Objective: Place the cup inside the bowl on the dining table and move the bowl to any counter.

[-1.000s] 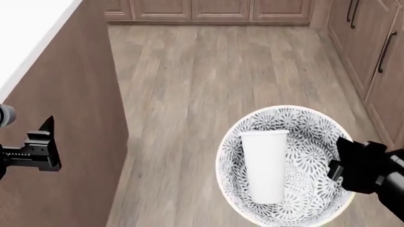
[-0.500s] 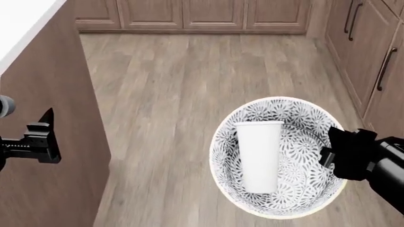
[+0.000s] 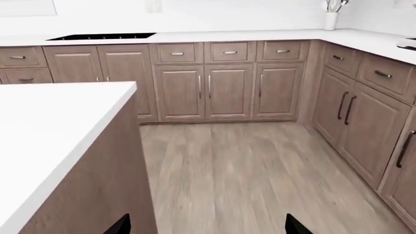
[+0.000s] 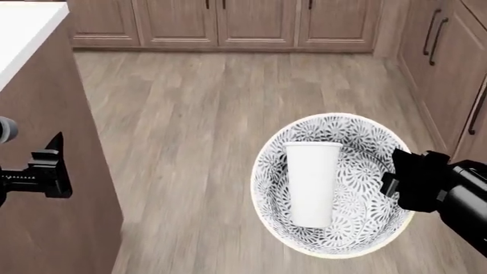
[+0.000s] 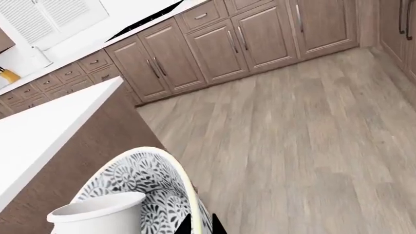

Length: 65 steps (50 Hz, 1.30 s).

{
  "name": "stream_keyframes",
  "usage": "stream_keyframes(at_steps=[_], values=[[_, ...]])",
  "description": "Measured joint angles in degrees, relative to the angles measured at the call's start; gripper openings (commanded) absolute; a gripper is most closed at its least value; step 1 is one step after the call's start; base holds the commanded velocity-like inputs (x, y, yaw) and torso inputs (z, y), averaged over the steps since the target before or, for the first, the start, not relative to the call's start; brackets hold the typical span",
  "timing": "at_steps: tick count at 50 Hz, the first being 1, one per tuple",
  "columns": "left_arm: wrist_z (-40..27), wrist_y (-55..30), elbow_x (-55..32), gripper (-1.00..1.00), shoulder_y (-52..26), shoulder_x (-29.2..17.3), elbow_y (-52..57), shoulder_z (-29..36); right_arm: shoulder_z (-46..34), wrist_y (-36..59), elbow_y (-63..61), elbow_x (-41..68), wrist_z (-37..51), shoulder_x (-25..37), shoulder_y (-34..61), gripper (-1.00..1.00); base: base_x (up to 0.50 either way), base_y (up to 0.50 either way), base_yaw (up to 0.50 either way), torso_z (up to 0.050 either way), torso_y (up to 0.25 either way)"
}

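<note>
The black-and-white floral bowl (image 4: 357,188) hangs over the wooden floor, with the white cup (image 4: 311,182) lying on its side inside it. My right gripper (image 4: 396,181) is shut on the bowl's right rim. In the right wrist view its two fingertips (image 5: 200,220) pinch the pale rim of the bowl (image 5: 140,175), and the cup (image 5: 97,217) shows beside it. My left gripper (image 4: 58,170) hovers by the island's side, open and empty, its tips wide apart (image 3: 206,226). White counter tops (image 3: 227,35) run along the far wall. The dining table is out of view.
A white-topped island (image 4: 21,31) with brown sides stands close on the left. Brown cabinets (image 3: 227,90) line the back wall and the right side (image 4: 449,51). A black cooktop (image 3: 101,36) and a utensil holder (image 3: 330,19) sit on the far counter. Wooden floor (image 4: 205,131) lies between.
The view has swung: the island has slid left and the back cabinets have come nearer. The bowl with the cup stays in my right gripper, a little higher and further left in view.
</note>
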Motion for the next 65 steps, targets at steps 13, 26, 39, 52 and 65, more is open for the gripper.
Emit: stream_keyframes(at_steps=[13, 26, 39, 52, 65], values=[[0.07, 0.34, -0.09, 1.00, 0.48, -0.42, 0.01, -0.19, -0.01, -0.19, -0.22, 0.00, 0.18, 0.15, -0.06, -1.00, 0.50, 0.00, 0.00, 0.000, 0.002], [0.33, 0.90, 0.31, 1.00, 0.59, -0.45, -0.67, 0.28, 0.16, -0.71, -0.40, 0.04, 0.11, 0.06, -0.46, -1.00, 0.50, 0.00, 0.00, 0.000, 0.002], [0.35, 1.08, 0.40, 1.00, 0.43, -0.36, -1.12, 0.62, 0.33, -1.11, -0.62, 0.21, 0.05, 0.02, -1.04, -1.00, 0.50, 0.00, 0.00, 0.000, 0.002], [0.38, 1.33, 0.43, 1.00, 0.28, -0.26, -1.45, 0.85, 0.13, -1.07, -0.62, 0.38, 0.29, -0.10, -0.62, -1.00, 0.50, -0.01, 0.00, 0.000, 0.002], [0.47, 1.68, 0.67, 1.00, -0.01, -0.04, -1.91, 1.36, 0.03, -1.20, -0.66, 0.43, 0.26, -0.09, -0.54, -1.00, 0.50, -0.01, 0.00, 0.000, 0.002]])
